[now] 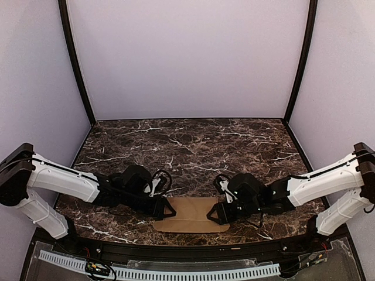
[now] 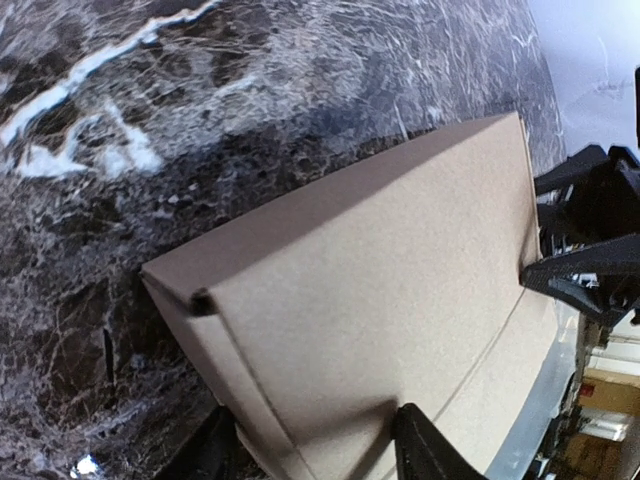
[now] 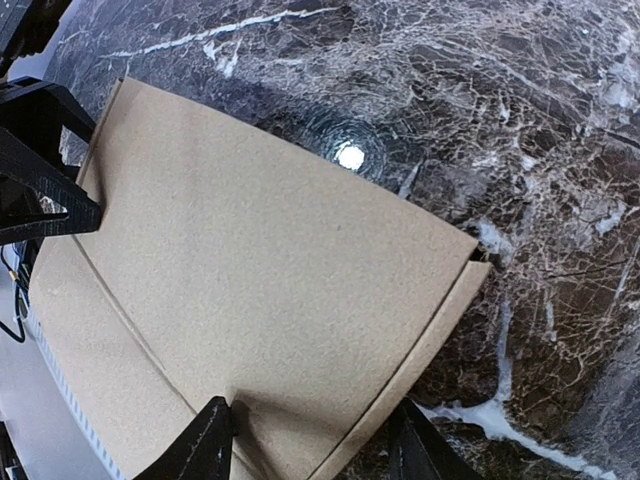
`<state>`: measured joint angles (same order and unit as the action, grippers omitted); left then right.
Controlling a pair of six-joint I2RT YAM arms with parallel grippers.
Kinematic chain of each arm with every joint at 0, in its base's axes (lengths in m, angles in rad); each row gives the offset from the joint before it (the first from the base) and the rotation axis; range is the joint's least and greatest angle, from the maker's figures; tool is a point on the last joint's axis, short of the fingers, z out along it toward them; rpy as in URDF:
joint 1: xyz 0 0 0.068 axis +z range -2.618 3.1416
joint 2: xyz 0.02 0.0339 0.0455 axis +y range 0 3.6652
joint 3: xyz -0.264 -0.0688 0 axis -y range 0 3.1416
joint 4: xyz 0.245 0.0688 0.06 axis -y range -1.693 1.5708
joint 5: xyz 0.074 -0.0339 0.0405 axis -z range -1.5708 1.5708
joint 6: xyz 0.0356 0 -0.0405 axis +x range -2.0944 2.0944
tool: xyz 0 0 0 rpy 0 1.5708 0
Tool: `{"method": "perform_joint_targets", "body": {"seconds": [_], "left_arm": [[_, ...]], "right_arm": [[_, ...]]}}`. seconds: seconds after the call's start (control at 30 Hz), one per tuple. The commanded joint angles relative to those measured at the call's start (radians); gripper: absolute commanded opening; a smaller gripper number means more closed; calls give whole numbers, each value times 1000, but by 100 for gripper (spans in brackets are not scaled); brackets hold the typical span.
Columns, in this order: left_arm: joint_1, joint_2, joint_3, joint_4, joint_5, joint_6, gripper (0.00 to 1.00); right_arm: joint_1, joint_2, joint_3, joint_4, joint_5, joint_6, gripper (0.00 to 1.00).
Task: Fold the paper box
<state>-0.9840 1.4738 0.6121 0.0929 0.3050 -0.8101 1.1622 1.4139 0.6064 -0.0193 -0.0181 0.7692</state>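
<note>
The paper box (image 1: 191, 214) is a slim tan cardboard box lying flat on the dark marble table near its front edge, with a flap spread toward the near side. My left gripper (image 1: 166, 209) is at the box's left end and my right gripper (image 1: 215, 213) at its right end. In the left wrist view the jaws (image 2: 312, 442) stand open, one finger (image 2: 425, 445) resting on the box top (image 2: 380, 270), the other (image 2: 210, 452) outside the end wall. In the right wrist view the jaws (image 3: 315, 432) are open likewise: one finger (image 3: 205, 442) on the box top (image 3: 250, 250), one (image 3: 420, 448) over the marble.
The marble table (image 1: 193, 146) stretches behind the box to lavender walls with black corner posts (image 1: 76, 64). A white perforated strip (image 1: 158, 272) runs below the table's front edge. The opposite gripper shows in each wrist view, the right one (image 2: 590, 245) and the left one (image 3: 40, 170).
</note>
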Motion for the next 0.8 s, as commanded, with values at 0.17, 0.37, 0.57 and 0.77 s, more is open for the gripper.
{"method": "perform_joint_targets", "body": {"seconds": [0.17, 0.37, 0.57, 0.77], "left_arm": [[2, 26, -60, 129, 80, -60, 28], [2, 7, -52, 131, 95, -70, 14], [2, -29, -48, 110, 74, -66, 1], [3, -41, -63, 121, 56, -78, 1]], "right_arm": [[-6, 18, -42, 15, -53, 18, 36], [-7, -10, -35, 33, -56, 9, 29], [-8, -68, -7, -7, -25, -34, 39], [-14, -146, 35, -97, 38, -122, 54]]}}
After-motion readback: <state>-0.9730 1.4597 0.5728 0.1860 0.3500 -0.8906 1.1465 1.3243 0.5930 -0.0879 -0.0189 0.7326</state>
